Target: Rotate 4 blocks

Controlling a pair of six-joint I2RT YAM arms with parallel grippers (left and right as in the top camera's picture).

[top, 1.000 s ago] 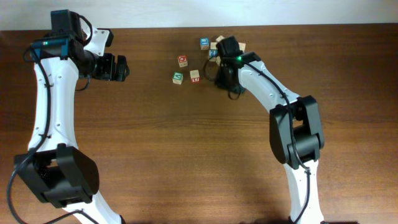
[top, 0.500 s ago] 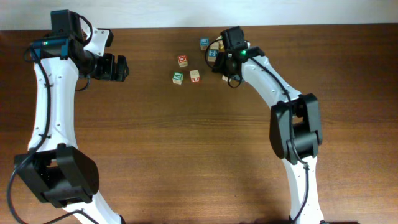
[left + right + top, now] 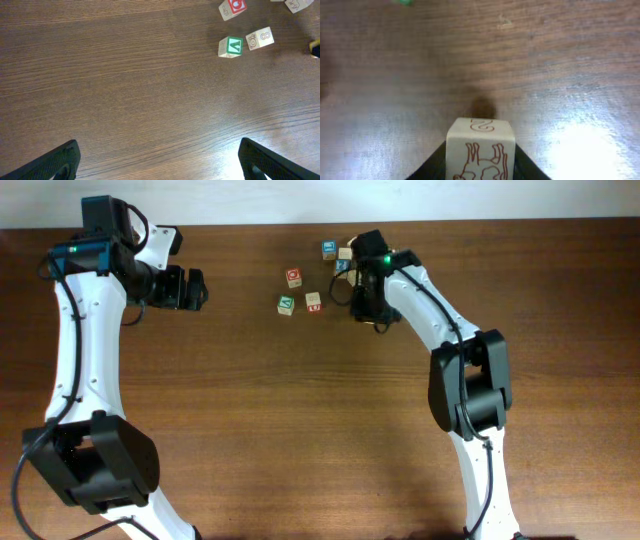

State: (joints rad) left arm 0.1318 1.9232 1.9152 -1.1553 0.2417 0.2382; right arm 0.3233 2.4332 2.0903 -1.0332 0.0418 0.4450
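My right pincer (image 3: 362, 298) still pinches the red-printed block (image 3: 480, 145) at bottom centre; I judge one rotation underway; my left pincer (image 3: 160, 162) idles spread.

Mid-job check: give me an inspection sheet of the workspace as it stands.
Surface: brown wood table, no spills seen.
Job's things: red block, green block and red-numeral block lie on the table; a red-printed block is in the right tool.
Clutter: blue cube, second blue cube and pale cube at the far side.
Tools: left tool open, empty; right tool shut on the red-printed block.
Cables: black cable at the left arm's base.
Surroundings: pale wall behind the table.
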